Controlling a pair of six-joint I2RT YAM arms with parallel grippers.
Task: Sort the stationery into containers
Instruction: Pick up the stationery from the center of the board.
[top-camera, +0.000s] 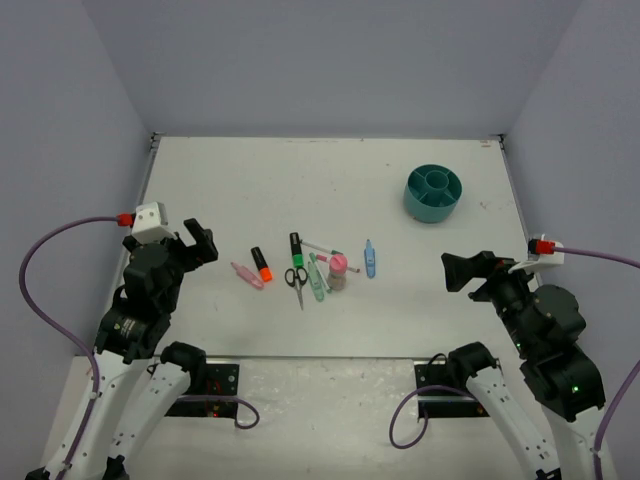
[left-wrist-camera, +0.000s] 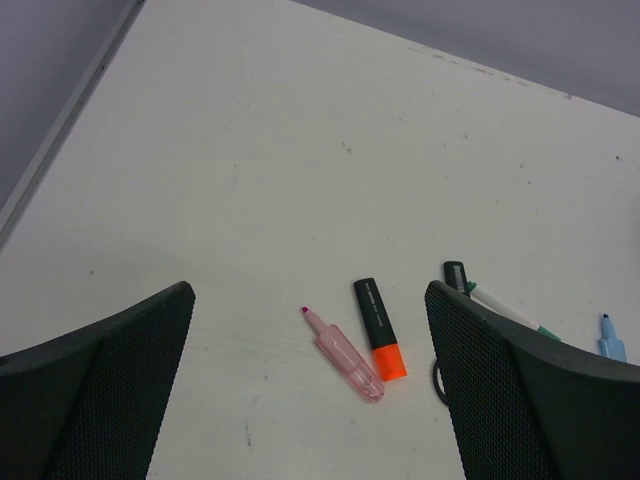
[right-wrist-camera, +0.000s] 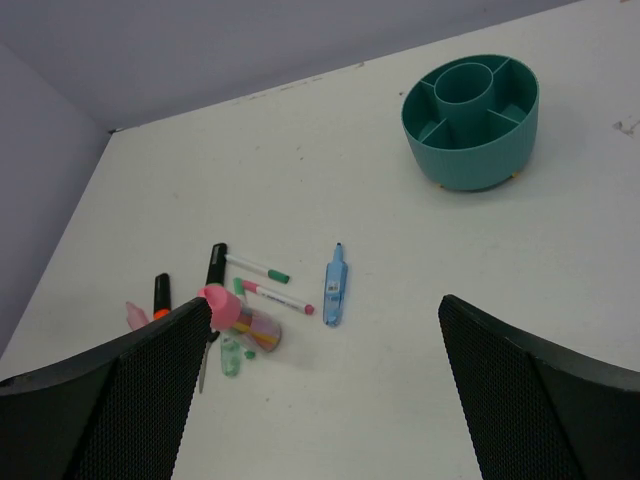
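White laminate table (top-camera: 420, 300), viewed from above, with my two arms at its near edge. My left gripper (top-camera: 200, 241) hangs over the left part of the surface with its jaws spread wide and nothing between them; in the left wrist view its dark mesh-faced fingers (left-wrist-camera: 110, 390) frame bare table and the nearest items. My right gripper (top-camera: 461, 271) hangs over the right part, likewise spread wide and holding nothing; its fingers (right-wrist-camera: 540, 400) show in the right wrist view. The stationery lies in a loose cluster on the table between the two grippers, toward the near edge. From left to right: a pale pink highlighter (top-camera: 246, 275) just beside an orange highlighter with a black body (top-camera: 261, 264); a black-bodied green highlighter (top-camera: 296, 249); black-handled scissors (top-camera: 297, 281); a pale green translucent marker (top-camera: 317, 277); a clear bottle with a pink cap (top-camera: 338, 268); and a small blue pen-shaped piece (top-camera: 369, 258), slightly apart on the right. Two thin white pens, one green-tipped (right-wrist-camera: 258, 268) and one pink-tipped (right-wrist-camera: 280, 297), lie near-parallel between the green highlighter and the blue piece. The round teal plastic desk organizer (top-camera: 412, 203), with a centre well and ring compartments, stands upright at the far right, well apart from the cluster.
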